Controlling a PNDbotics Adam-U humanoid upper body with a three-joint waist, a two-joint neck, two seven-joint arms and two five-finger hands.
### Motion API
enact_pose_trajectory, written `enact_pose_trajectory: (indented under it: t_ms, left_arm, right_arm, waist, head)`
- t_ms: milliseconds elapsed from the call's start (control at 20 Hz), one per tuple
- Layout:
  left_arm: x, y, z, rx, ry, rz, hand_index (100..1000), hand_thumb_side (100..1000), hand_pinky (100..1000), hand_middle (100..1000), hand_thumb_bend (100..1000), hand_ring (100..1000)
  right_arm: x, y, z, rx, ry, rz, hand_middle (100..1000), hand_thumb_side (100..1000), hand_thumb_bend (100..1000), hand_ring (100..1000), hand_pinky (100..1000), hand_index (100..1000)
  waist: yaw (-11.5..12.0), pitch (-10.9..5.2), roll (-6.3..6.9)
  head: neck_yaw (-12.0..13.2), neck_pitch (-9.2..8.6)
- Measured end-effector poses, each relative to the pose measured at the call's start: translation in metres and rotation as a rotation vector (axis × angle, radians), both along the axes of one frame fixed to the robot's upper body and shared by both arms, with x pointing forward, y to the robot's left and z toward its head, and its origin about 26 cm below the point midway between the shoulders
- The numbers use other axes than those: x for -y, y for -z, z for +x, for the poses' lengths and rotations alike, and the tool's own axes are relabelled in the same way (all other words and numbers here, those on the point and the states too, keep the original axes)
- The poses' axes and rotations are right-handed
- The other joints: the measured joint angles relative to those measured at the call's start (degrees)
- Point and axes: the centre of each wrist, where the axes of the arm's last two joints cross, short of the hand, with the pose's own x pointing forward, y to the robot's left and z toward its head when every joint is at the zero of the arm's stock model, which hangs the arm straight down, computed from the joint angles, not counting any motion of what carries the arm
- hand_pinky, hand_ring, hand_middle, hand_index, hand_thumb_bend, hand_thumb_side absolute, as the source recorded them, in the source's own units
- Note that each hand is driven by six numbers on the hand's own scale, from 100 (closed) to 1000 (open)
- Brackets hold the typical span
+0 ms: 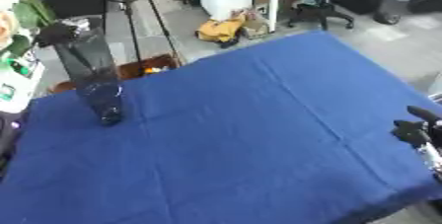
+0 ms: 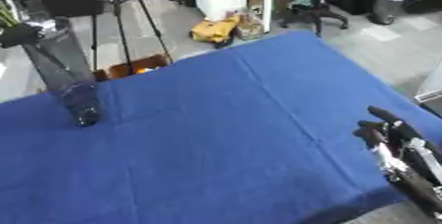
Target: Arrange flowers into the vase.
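Your right hand (image 2: 393,136) sits low at the near right edge of the blue tablecloth (image 1: 259,129), holding nothing, its dark fingers (image 2: 380,115) lifted off the cloth and only slightly bent, so you can count it as relaxed and free. Your left hand shows in both views; it is the dark shape at the mouth of the tall glass vase.

The vase (image 1: 93,72) is a tall, clear, dark-tinted glass standing upright, far from your right hand, across the cloth and toward the far left corner. Its mouth looks empty of stems as far as the pictures tell. The flowers (image 1: 10,1), pale blooms with green leaves, show only at the far left edge, beyond the vase and further still from your right hand. Whether they lie on the table or stand beside it cannot be made out.

So you appear to be at the very start: no stem picked, none placed. The next move likely belongs to whichever hand can reach the blooms, and that looks like the left side's job rather than a long stretch from the right. You will need to take one stem low down, lift it upright, and lower it into the narrow mouth without knocking the tall glass over.
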Motion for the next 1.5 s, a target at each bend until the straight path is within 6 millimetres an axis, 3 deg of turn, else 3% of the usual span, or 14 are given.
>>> enact_pose_trajectory:
  t_ms: [1000,1500]
  left_arm:
    - [-0.008,0.002,0.002,-0.113,0.027,0.003,811,636,789,650,1000,730]
    - [-0.021,0.015,-0.005,-0.139,0.053,0.000,812,642,783,650,1000,728]
  right_arm:
    - [0.001,0.000,0.000,0.001,0.006,0.001,635,573,100,901,857,954]
    - [0.002,0.002,-0.002,-0.006,0.017,0.010,636,573,100,901,857,953]
  waist:
    - [0.1,-0.28,0.00]
    - [1.7,-1.05,-0.02]
  head:
    - [-0.6,0.27]
    - [-1.7,0.49]
